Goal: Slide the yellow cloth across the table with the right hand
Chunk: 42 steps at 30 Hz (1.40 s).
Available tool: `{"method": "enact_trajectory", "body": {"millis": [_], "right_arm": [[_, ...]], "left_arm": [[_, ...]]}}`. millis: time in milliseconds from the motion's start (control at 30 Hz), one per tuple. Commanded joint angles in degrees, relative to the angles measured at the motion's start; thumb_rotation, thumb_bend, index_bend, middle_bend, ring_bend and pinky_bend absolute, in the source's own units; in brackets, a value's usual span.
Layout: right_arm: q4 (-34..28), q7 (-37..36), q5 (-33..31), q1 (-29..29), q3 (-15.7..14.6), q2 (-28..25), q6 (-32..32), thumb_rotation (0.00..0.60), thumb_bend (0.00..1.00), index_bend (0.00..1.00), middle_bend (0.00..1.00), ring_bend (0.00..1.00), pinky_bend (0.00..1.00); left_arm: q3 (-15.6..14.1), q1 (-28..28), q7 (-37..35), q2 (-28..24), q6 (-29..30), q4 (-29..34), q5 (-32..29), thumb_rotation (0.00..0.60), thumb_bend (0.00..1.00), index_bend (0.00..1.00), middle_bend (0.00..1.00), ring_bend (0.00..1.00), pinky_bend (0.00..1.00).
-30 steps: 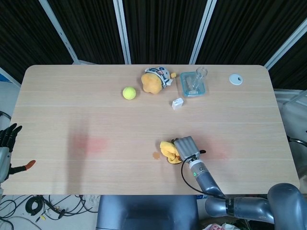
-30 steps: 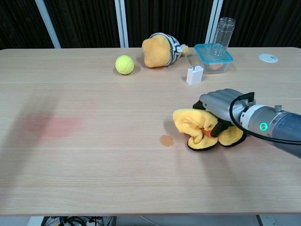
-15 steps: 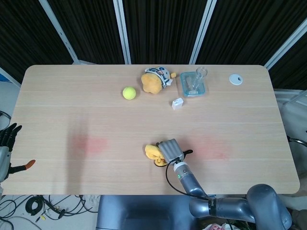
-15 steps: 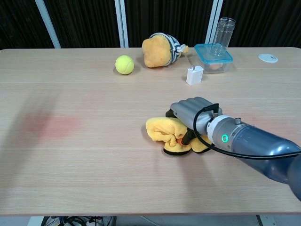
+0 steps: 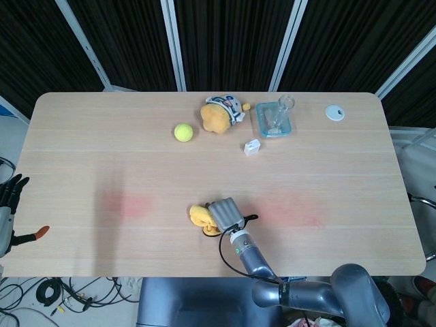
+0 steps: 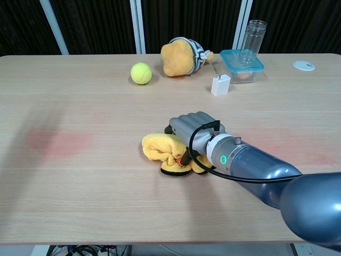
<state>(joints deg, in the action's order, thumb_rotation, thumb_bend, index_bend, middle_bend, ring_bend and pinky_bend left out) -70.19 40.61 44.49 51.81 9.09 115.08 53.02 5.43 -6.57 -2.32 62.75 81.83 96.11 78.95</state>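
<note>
Fingers of the right hand (image 6: 193,129) are gripping the bunched yellow cloth (image 6: 162,150), apparently mid-slide across the table (image 6: 80,176); next likely needs steady downward pressure.

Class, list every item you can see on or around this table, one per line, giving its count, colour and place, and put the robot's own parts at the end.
crumpled yellow cloth: one, yellow with dark edging, front centre of table, under the right hand
wooden table: one, light wood
fuzzy tennis ball: one, yellow-green, far side, left of the toy
stuffed plush toy: one, orange with striped fabric, far centre
small white charger block: one, white, right of the toy, nearer
clear plastic container: one, teal-lidded, far right
clear bottle: one, transparent, on top of the container
round white disc: one, far right corner
right hand: grey, presses on the cloth
left hand: black, off the table's left edge
</note>
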Motion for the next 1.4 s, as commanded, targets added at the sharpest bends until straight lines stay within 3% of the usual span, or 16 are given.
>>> {"method": "enact_trajectory", "body": {"millis": [33,500,800,1400], "right_arm": [[-0.32,0.80,-0.24,-0.40,0.02,-0.88,0.78,0.600,0.50,0.69,0.69,0.77,0.73],[-4.70,2.75,-2.71,-5.13,-1.24,-9.43,4.80,0.600,0.50,0.69,0.69,0.77,0.73],[-5.78,2.88,-3.63,-6.89,-1.77,-12.09,5.30,0.600,0.50,0.69,0.69,0.77,0.73],[-6.40,4.75,-2.39,-3.87,-1.62,-2.97,2.55,0.600,0.50,0.69,0.69,0.76,0.73]], "left_arm": [[0.00,0.04,-0.13,-0.06,0.08,-0.04,0.04,0.600,0.00,0.00,0.00,0.00,0.00],[-0.04,0.20,0.20,0.11,0.60,-0.17,0.31,0.600,0.00,0.00,0.00,0.00,0.00],[0.03,0.27,0.46,0.32,0.95,-0.20,0.44,0.600,0.00,0.00,0.00,0.00,0.00],[-0.07,0.15,0.03,0.20,0.57,-0.47,0.57,0.600,0.00,0.00,0.00,0.00,0.00]]}}
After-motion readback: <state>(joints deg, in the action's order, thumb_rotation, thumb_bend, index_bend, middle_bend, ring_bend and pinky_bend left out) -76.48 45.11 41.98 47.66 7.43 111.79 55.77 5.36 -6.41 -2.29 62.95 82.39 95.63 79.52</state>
